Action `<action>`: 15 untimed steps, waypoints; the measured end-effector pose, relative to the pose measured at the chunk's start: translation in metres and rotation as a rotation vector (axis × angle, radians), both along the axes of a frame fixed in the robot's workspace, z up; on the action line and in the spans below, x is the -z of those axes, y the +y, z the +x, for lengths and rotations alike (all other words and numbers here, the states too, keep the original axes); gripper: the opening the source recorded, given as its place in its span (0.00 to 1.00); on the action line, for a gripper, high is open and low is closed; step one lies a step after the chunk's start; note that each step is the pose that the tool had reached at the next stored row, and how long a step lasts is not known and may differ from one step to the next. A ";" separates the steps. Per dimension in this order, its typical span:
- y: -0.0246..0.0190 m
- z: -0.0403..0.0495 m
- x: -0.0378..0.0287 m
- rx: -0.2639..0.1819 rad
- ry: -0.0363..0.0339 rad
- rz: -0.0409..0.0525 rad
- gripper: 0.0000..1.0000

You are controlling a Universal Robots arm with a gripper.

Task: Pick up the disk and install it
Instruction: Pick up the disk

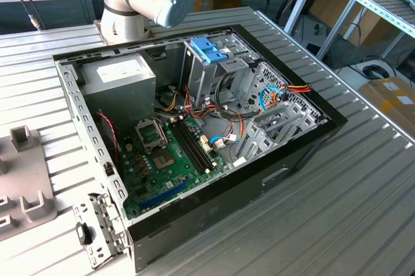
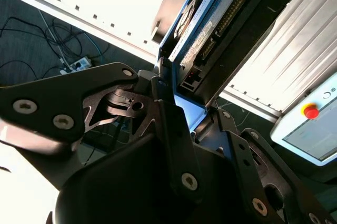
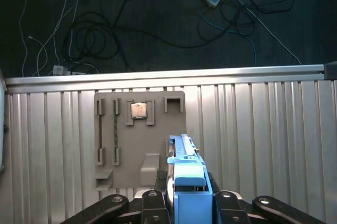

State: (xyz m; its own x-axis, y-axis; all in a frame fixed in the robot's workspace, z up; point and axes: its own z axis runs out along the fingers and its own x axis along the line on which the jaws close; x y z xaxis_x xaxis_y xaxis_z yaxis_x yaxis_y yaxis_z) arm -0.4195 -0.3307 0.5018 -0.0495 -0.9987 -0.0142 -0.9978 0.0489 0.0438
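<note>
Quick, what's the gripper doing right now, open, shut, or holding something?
The gripper: shut on the disk, gripping it by its blue-framed end, as seen in both wrist views.

The disk (image 3: pixel 188 182) has a blue frame; motherboard (image 1: pixel 165 159) green, ribbed table (image 1: pixel 363 185) silver.

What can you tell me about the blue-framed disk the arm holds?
The disk is a flat rectangular drive edged by a blue plastic frame. In the second wrist view its dark end shows a row of connector pins. It stands on edge, clamped at the frame in the shut tool. In the first wrist view it is edge-on above the ribbed metal table, with nothing else seen touching it.
</note>
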 end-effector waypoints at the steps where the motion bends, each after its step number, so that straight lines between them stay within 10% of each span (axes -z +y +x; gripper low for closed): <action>1: 0.0000 0.0002 0.0000 0.000 0.0000 0.0000 0.37; 15: 0.0000 0.0133 0.0000 0.000 0.0000 -0.0013 0.37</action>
State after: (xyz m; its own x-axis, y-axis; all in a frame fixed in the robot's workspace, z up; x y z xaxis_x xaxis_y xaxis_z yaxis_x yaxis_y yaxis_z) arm -0.4063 -0.3307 0.5018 -0.0495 -0.9987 -0.0129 -0.9978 0.0489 0.0437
